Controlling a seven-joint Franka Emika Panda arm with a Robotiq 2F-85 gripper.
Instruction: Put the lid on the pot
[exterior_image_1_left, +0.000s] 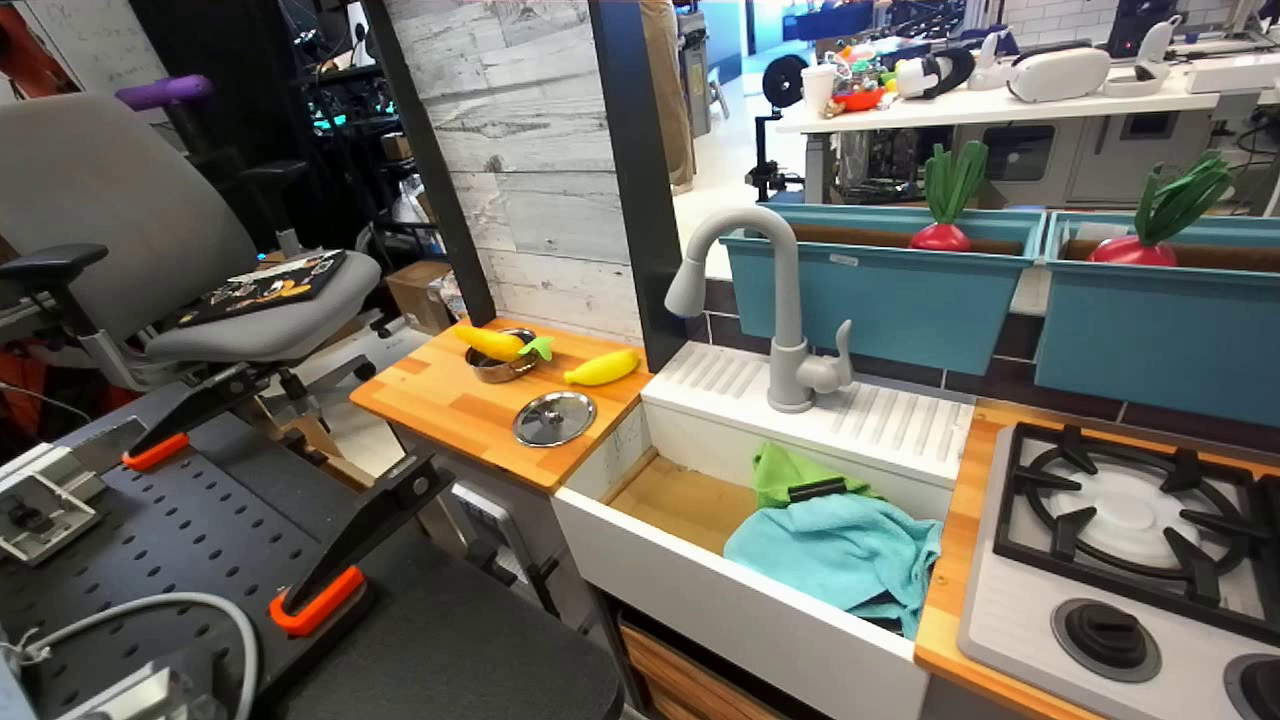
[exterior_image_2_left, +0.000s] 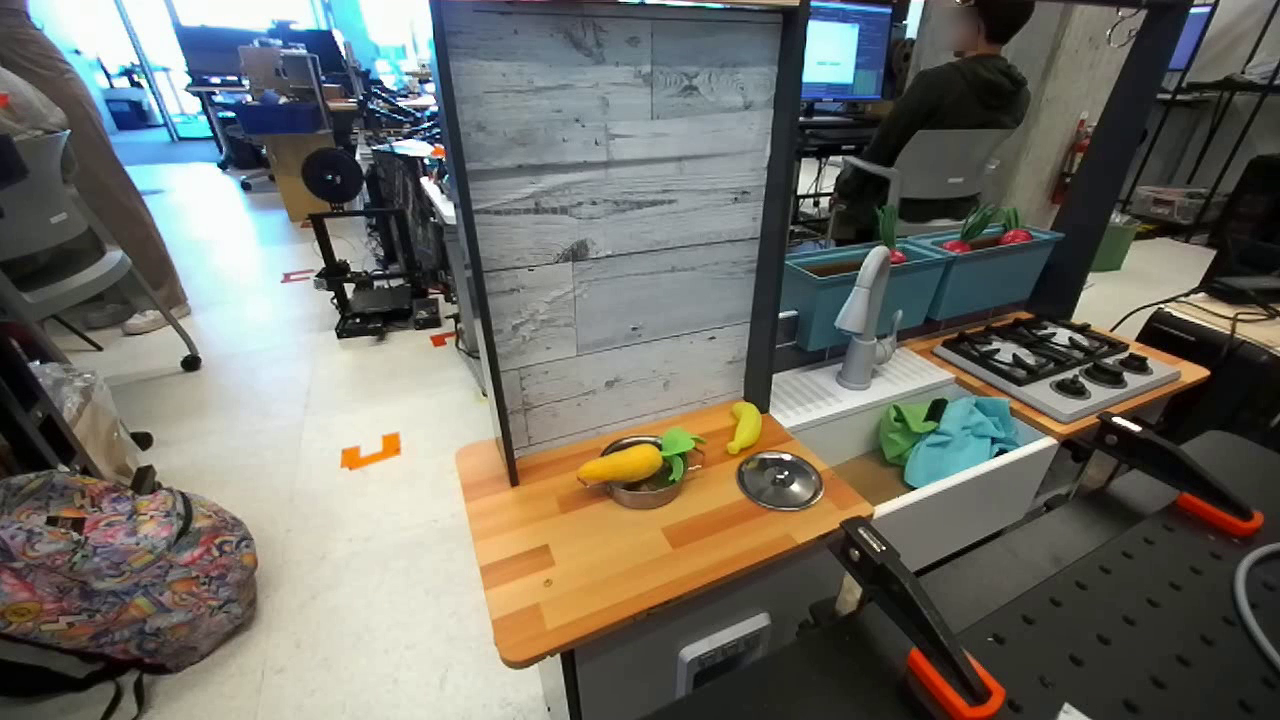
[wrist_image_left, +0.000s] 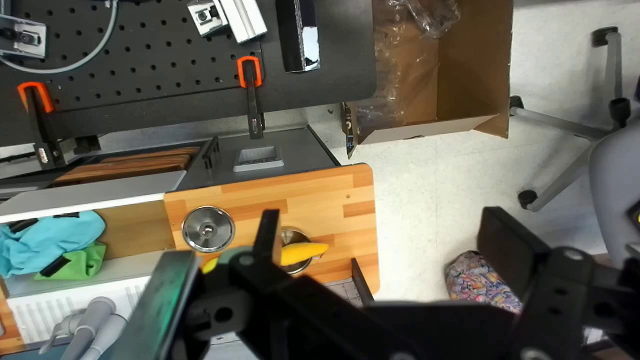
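My gripper (wrist_image_left: 381, 230) is spread, holding nothing; I should bring it to the round lid (wrist_image_left: 208, 229), leftward in wrist view, near the counter's (wrist_image_left: 325, 195) edge with the sink (wrist_image_left: 140, 225).

Counter (exterior_image_2_left: 640, 555) from above, every view

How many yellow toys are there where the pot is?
2. A long one sits in the pot, poking past its rim; the banana lies on the wooden counter near the lid. A small one might hide inside the pot.
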